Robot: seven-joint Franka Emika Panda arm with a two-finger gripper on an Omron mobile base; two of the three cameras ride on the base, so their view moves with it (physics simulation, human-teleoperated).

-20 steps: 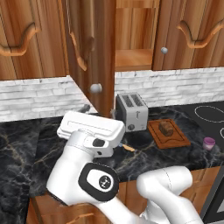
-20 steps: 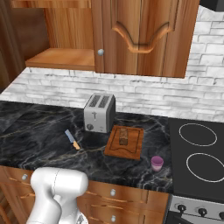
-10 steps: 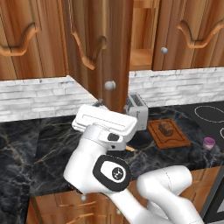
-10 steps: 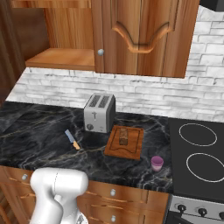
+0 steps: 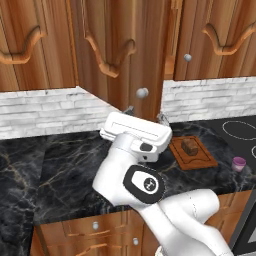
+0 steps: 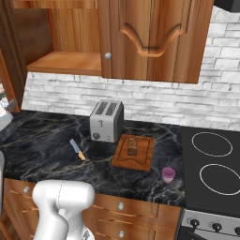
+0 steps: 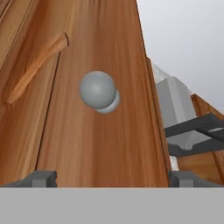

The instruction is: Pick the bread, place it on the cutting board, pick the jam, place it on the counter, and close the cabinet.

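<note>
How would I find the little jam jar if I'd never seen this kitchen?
Start at the silver toaster standing against the white brick wall on the black marble counter. In front of it, toward the stove, lies the wooden cutting board with the bread on it. The jam stands just past the board's corner near the counter's front edge, the one small jar with a purple lid.

Open cabinet door [image 5: 131, 60] w/ knob [image 7: 98, 89] blocks straight ahead — free counter [image 6: 42, 145] left of toaster [image 6: 107, 121].
</note>
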